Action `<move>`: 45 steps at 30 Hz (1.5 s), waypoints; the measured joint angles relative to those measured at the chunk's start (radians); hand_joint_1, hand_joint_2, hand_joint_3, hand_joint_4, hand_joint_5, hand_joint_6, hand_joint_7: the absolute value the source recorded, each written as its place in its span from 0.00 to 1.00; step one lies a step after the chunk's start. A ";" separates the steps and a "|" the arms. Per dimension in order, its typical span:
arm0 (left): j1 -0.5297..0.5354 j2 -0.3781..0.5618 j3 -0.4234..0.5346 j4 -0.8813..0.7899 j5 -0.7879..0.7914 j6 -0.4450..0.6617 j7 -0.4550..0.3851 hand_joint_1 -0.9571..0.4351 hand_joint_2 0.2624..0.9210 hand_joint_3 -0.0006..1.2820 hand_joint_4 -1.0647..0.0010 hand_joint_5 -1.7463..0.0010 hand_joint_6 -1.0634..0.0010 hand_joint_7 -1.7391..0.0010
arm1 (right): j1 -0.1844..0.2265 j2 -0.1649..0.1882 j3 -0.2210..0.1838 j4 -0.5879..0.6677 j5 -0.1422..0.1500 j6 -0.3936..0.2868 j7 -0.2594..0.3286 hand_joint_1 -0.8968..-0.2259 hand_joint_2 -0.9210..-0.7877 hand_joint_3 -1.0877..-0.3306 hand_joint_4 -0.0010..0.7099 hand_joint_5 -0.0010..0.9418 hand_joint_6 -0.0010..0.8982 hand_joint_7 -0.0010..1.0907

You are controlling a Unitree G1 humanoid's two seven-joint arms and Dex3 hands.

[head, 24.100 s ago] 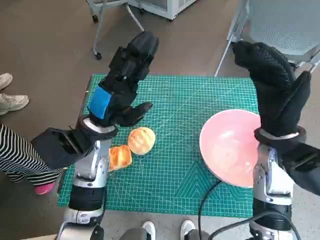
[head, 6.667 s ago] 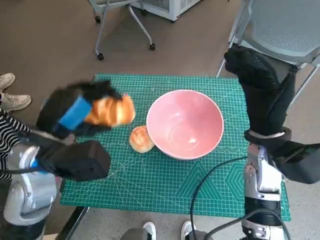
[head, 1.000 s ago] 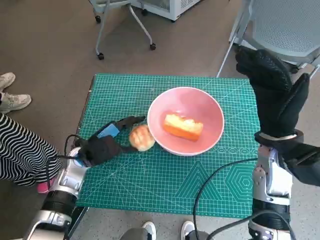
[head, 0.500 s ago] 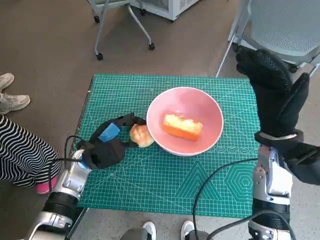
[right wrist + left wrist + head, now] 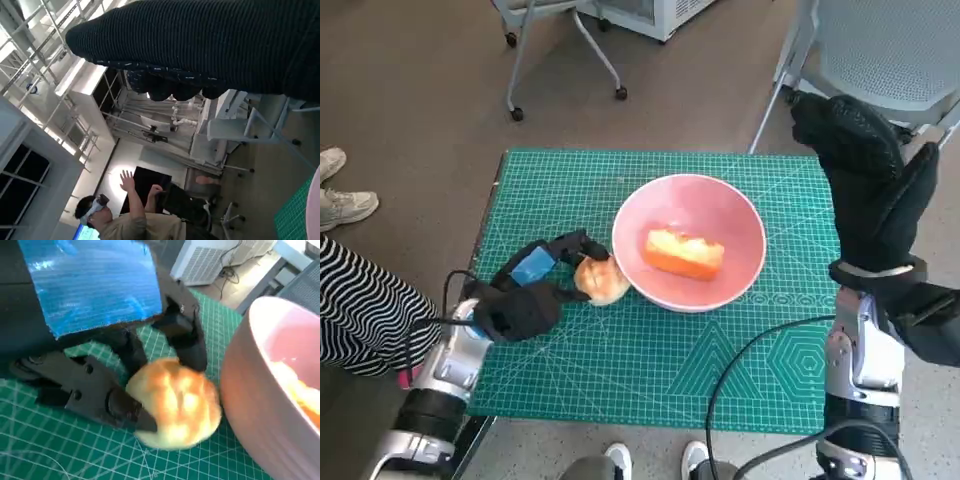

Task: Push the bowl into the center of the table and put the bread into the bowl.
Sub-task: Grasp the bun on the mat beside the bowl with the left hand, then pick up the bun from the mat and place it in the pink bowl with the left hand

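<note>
One piece of bread (image 5: pixel 684 252) already lies in the pink bowl (image 5: pixel 745 215), which sits near the middle of the green mat (image 5: pixel 620 350) on the bench; the second, a round bun (image 5: pixel 601 279), is still out on the mat, touching the bowl's outer wall just ahead of the left hand (image 5: pixel 525 297).

Change vs. a sec ago: left hand was short of the bun w/ fingers apart; half a sec ago it reached the bun; now it's around it. Left wrist view shows black fingers (image 5: pixel 182 335) on the bun's far side and another finger pressed on the near side, so the hand looks clamped on the bun, tho bun still rests on the mat, not lifted. Bowl and the bread inside unchanged.

Right hand (image 5: pixel 865 180) is raised well above the bench, off to the bowl's other side, holding nothing, fingers extended, thumb apart.

Meaning: push step looks done, first bread in. Prob. remaining: lift the bun over the rim right next to the hand and drop it in. Risk: bowl's wall is touching the bun, so a sloppy lift could nudge the bowl.
</note>
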 measured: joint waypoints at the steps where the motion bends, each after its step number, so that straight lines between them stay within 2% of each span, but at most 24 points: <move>1: 0.004 0.005 0.000 -0.013 0.001 0.006 -0.001 0.69 0.98 0.01 0.24 0.41 0.35 0.36 | 0.000 0.000 0.000 0.000 0.000 -0.001 0.000 0.34 0.00 0.61 0.26 0.00 0.06 0.52; 9: 0.046 0.042 0.026 -0.127 0.004 0.071 -0.016 0.69 0.98 0.01 0.23 0.41 0.36 0.36 | -0.001 0.002 0.001 0.001 -0.001 -0.007 0.000 0.34 0.00 0.61 0.27 0.00 0.06 0.52; 18: 0.091 0.092 0.093 -0.329 0.003 0.146 -0.038 0.69 0.99 0.01 0.25 0.41 0.38 0.35 | -0.003 0.003 0.001 0.006 -0.001 -0.009 0.000 0.35 0.00 0.61 0.26 0.00 0.06 0.52; 27: 0.109 0.104 0.173 -0.579 -0.005 0.188 -0.042 0.69 0.94 0.01 0.16 0.47 0.32 0.38 | -0.005 0.006 0.002 0.013 -0.001 -0.011 -0.001 0.35 0.00 0.61 0.26 0.00 0.06 0.52; 34: 0.071 0.094 0.192 -0.678 -0.011 0.196 -0.043 0.69 0.93 0.00 0.13 0.50 0.30 0.39 | -0.008 0.010 0.003 0.015 -0.001 -0.013 -0.001 0.35 0.00 0.61 0.26 0.00 0.06 0.52; 45: -0.031 0.050 0.172 -0.689 -0.008 0.179 -0.037 0.69 0.92 0.00 0.11 0.50 0.28 0.41 | -0.009 0.011 0.003 0.020 -0.001 -0.018 -0.001 0.35 0.00 0.61 0.26 0.00 0.06 0.52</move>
